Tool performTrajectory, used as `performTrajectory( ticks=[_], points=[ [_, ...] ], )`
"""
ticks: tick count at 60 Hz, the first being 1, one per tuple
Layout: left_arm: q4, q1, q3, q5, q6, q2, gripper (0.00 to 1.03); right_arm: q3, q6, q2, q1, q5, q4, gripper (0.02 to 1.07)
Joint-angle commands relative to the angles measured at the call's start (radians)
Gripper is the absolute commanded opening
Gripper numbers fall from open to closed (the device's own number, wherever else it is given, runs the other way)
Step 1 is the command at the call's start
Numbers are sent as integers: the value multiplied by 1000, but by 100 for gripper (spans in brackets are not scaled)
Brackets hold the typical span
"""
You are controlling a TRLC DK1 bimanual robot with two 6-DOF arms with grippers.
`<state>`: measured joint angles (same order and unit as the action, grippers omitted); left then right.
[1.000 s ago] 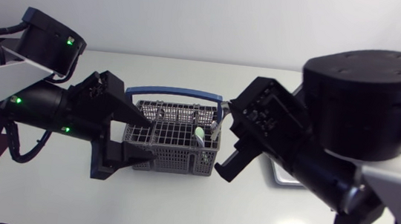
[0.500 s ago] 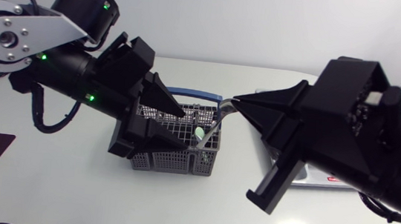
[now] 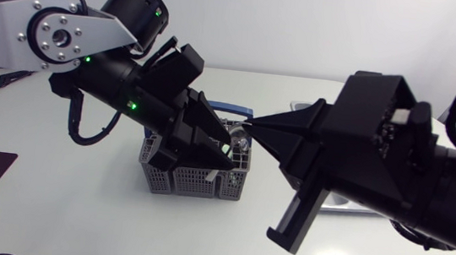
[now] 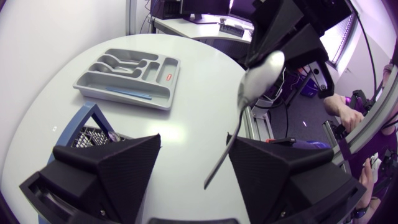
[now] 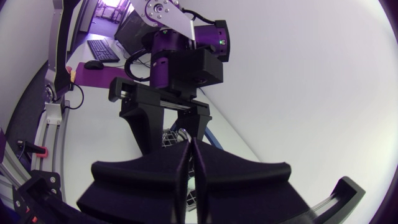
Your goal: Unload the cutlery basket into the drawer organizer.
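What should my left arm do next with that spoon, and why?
Probably close the left claw on the spoon's handle. The right claw pinches the spoon at its bowl end, and the handle hangs inside the open left claw, so a handover looks ready.

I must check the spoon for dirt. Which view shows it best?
The left wrist view: the whole spoon, bowl and handle, shows between the open left fingers. The head view shows only a silver bit at the tips of the right fingers and the handle's end below the left ones. The right wrist view hardly shows it.
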<state>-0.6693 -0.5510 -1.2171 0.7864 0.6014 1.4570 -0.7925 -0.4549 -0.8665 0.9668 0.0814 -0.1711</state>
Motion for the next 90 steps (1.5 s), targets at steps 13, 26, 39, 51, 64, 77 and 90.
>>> performTrajectory(
  ticks=[13, 26, 39, 51, 64, 77, 90],
  points=[
    [-19, 6, -39, 33, -35, 26, 37, 26, -30, -11, -45, -20, 27, 8],
    [-42, 14, -42, 36, -34, 20, 29, 24, -47, -28, -54, -31, 8, 8],
    [-44, 25, -44, 36, -49, 20, 22, 24, -56, -34, -56, -31, 7, 8],
    [-58, -7, -33, 33, -41, 11, 15, 21, -61, -34, -60, -31, 5, 8],
    [-67, -18, -33, 30, -31, 8, 10, 4, -68, -43, -62, -12, 8, 11],
    [-62, -15, -39, 20, -61, -12, 6, 10, -88, -57, -68, -3, 16, 12],
    [-70, -13, -42, 19, -61, -11, 3, -1, -100, -68, -74, -2, 21, 13]
  ],
)
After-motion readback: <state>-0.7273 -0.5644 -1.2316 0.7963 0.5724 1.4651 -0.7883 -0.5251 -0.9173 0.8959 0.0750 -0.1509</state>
